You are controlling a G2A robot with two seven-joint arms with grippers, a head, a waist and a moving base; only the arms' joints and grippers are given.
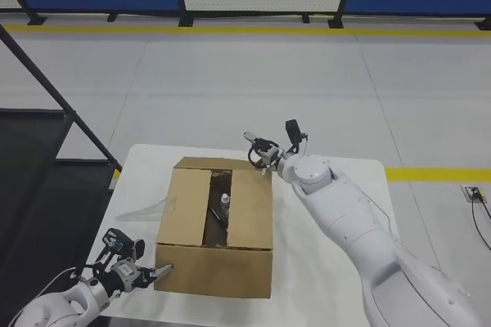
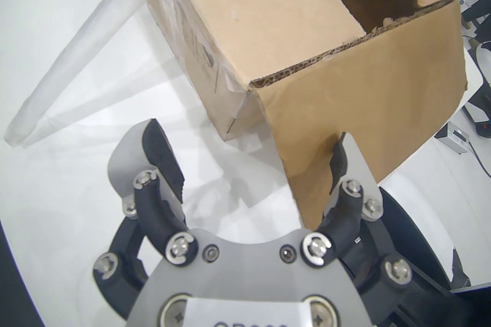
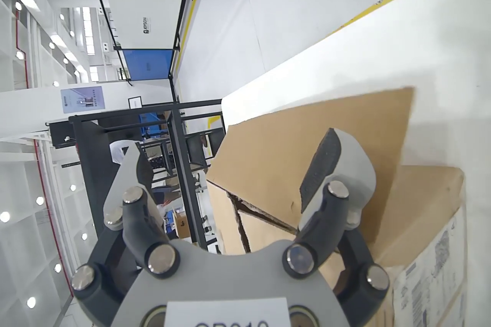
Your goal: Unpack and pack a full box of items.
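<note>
Between the two hands, in the middle of the counter [image 1: 147, 176], sits the cardboard box [image 1: 221, 229]. Its two long top flaps lie nearly flat, with a dark gap down the middle. Through that gap I can see white-capped bottles [image 1: 225, 199] standing inside, so nothing looks to be out yet.

My guess is that the unpacking has only just begun and the job in hand is getting the top open. A strip of clear tape [image 2: 88, 48] hangs loose from the box's side, away from the left hand's far finger, and trails down to the counter. The next move probably calls for folding a flap back and outward until the opening is wide enough to reach a bottle. The box will need steadying so it does not slide on the smooth counter.

Left hand [image 2: 247, 137]: its fingers are spread wide and hold nothing. The box's near bottom corner sits right between them, out by the fingertips. One finger [image 2: 339, 156] lies against, or just beside, the box's near end flap, while the other stands clear of the side wall.

Right hand [image 3: 232, 142]: its fingers are also spread and hold nothing. It sits at the opposite, far corner of the box. A flap [image 3: 314, 121] appears slightly lifted directly ahead of it, and one finger overlaps the flap's face. I cannot tell whether that finger touches the cardboard.
</note>
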